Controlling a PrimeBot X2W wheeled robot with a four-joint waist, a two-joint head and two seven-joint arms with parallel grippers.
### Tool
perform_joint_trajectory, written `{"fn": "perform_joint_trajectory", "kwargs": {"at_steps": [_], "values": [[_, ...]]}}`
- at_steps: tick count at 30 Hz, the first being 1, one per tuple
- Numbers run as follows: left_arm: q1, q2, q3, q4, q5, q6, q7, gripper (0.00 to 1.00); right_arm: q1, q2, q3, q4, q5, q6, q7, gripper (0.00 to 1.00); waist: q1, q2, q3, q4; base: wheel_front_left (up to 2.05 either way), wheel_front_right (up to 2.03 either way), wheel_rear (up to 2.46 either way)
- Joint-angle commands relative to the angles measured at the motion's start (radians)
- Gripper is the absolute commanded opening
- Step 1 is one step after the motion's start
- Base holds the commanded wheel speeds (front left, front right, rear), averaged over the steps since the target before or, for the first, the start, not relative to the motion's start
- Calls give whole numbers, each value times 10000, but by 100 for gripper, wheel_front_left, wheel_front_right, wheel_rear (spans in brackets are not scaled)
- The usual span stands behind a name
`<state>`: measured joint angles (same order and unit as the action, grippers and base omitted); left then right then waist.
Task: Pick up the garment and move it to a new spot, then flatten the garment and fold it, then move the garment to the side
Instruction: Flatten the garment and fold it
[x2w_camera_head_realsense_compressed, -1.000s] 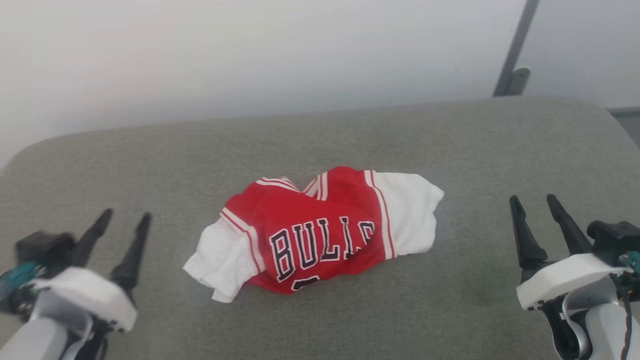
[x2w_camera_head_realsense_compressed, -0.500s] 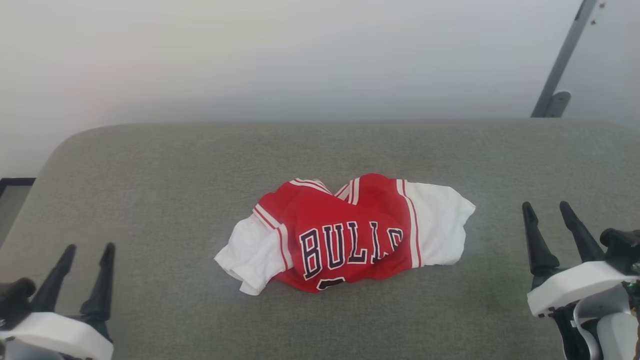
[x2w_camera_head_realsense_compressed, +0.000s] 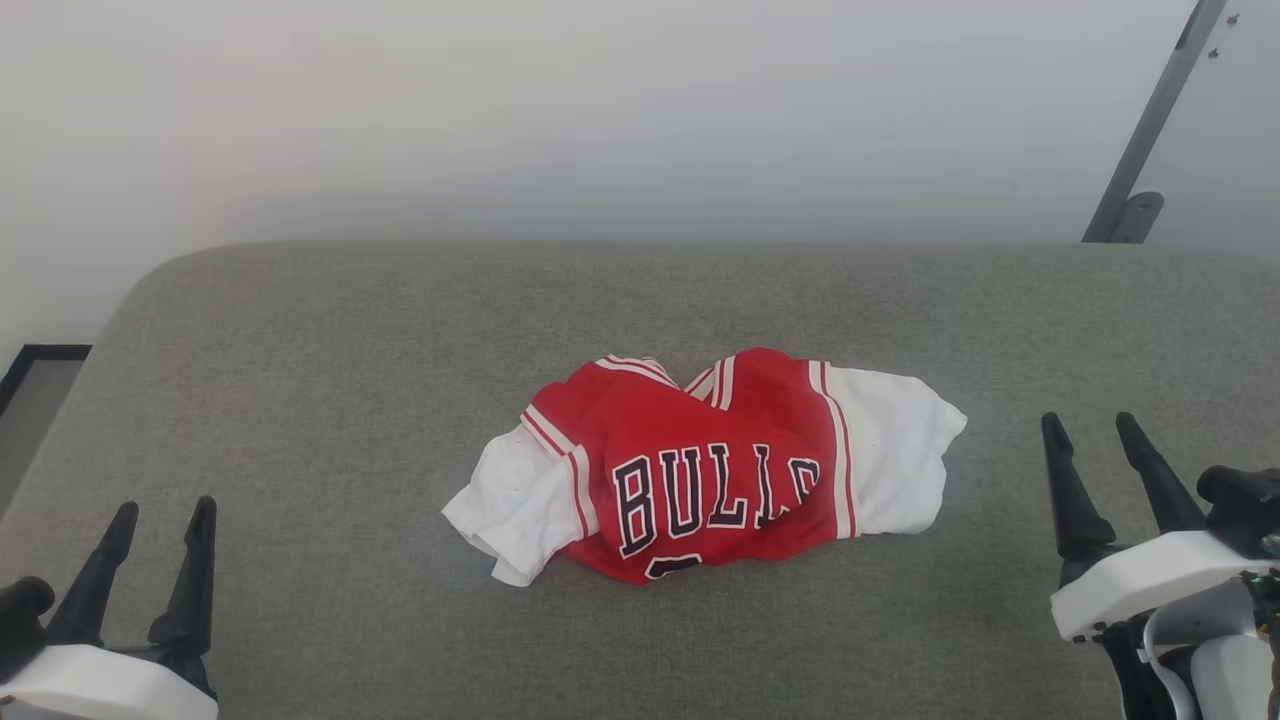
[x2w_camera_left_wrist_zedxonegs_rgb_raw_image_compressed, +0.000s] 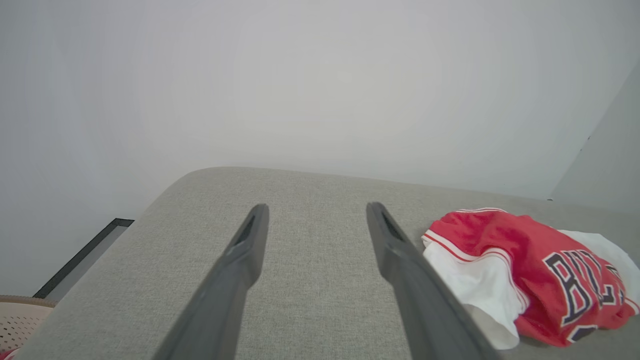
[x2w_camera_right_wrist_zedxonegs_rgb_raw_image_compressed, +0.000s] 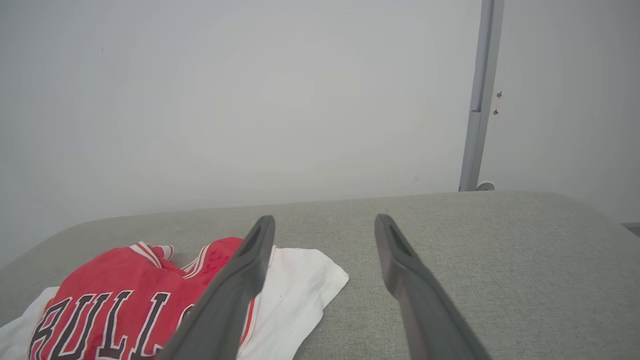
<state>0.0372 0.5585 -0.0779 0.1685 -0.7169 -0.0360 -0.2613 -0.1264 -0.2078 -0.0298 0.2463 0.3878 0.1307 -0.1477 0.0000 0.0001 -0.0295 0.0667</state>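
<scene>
Small red jersey shirt with white sleeves (x2w_camera_head_realsense_compressed: 705, 470) lies crumpled mid grey fabric-covered table (x2w_camera_head_realsense_compressed: 300, 350). Looks soft, light and limp, likely to sag and bunch; best pinched at the white sleeve edges or shoulders. Long axis left-right, collar far, hem near, lettering up. Left gripper (x2w_camera_head_realsense_compressed: 166, 506) near-left, right gripper (x2w_camera_head_realsense_compressed: 1088, 420) right: fingers apart, empty, well apart from shirt.

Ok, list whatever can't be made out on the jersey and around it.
- Number under the lettering on the garment: head view, tucked under the crumpled lower edge, so only a dark sliver shows.
- End of the lettering: right wrist view, covered by a finger of the right gripper.
- Pale perforated object: left wrist view, cut off at the bottom-left corner, so it cannot be identified.
- Left gripper: head view, body cut off by the bottom edge.
</scene>
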Motion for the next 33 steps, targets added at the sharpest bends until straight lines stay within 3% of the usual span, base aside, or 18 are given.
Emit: {"fn": "perform_joint_trajectory", "kwargs": {"at_steps": [1,20,26,33], "values": [[-12,-95,90,5,168,-58,-52,100,78,54,2,-33,33,1,42,100,0,-1,27,-12,0,0,0],[-797,-468,-186,68,148,-360,361,100,-497,-162,168,-19,-41,1,382,100,0,-1,705,185,0,0,0],[-1823,-370,-808,44,-259,-546,2049,100,-788,-163,326,-6,-93,1,374,100,0,-1,1055,84,0,0,0],[-3863,-56,-1883,271,-757,-600,5445,100,-1403,-148,738,94,-92,1,219,100,0,-1,1670,-439,0,0,0]]}}
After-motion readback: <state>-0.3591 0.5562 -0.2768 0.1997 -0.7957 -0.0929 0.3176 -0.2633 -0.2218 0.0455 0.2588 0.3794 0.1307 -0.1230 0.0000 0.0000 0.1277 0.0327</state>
